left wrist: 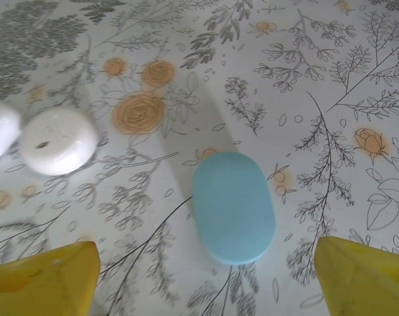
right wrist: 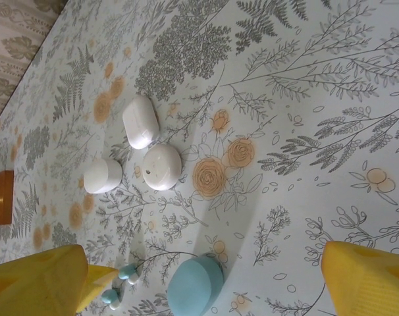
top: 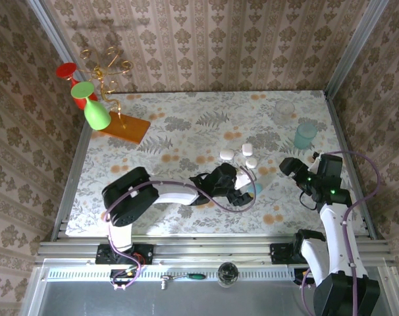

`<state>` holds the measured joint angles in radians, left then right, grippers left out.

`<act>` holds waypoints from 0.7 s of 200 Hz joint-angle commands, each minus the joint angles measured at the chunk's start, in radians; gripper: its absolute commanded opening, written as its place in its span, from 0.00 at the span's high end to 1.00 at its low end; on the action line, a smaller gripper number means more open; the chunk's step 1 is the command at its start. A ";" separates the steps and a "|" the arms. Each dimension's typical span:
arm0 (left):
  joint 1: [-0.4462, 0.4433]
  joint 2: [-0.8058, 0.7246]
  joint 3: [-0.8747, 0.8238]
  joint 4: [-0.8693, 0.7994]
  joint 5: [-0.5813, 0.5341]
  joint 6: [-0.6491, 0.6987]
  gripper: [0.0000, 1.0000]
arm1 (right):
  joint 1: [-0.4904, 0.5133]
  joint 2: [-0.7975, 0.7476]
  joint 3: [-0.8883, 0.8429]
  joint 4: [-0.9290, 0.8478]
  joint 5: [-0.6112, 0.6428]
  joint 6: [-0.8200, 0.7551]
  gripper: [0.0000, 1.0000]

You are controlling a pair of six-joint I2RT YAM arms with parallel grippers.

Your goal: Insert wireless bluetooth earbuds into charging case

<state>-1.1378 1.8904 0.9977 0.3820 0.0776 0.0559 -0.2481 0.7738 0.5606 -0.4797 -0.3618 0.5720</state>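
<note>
The light-blue oval charging case [right wrist: 140,122] lies shut on the flowered table, seen also from above [top: 247,148]. Two tiny earbuds [right wrist: 119,283] with teal tips lie side by side next to my right gripper's left finger [right wrist: 48,283]. My right gripper [right wrist: 219,270] is open above the table, nothing between its fingers [top: 293,170]. My left gripper [left wrist: 208,271] is open too, its yellow fingers well apart on either side of the light-blue case [left wrist: 234,207] that rests on the table untouched. From above, the left gripper [top: 242,183] sits just left of that case [top: 257,187].
A round white disc [right wrist: 162,166] and a white egg-shaped item [right wrist: 103,175] lie beside a white pillow-shaped one. At the back right stand a clear cup [top: 284,110] and a teal cup [top: 305,133]. A gold wire stand on an orange base [top: 124,126] with green and red goblets occupies the back left.
</note>
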 commanded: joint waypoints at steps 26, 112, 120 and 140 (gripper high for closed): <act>-0.042 0.113 0.081 0.098 -0.095 -0.059 0.10 | -0.025 -0.012 -0.011 -0.029 0.022 -0.018 0.07; -0.028 0.234 0.113 0.107 -0.068 -0.104 0.31 | -0.033 -0.001 -0.014 -0.022 0.004 -0.030 0.07; -0.027 0.237 0.109 0.118 -0.069 -0.113 0.38 | -0.034 -0.003 -0.016 -0.023 0.006 -0.030 0.07; -0.025 0.239 0.106 0.128 -0.066 -0.116 0.51 | -0.037 -0.010 -0.021 -0.025 0.009 -0.030 0.07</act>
<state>-1.1702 2.0995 1.0962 0.4892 0.0078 -0.0364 -0.2783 0.7795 0.5541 -0.4828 -0.3515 0.5529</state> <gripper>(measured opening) 0.558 0.928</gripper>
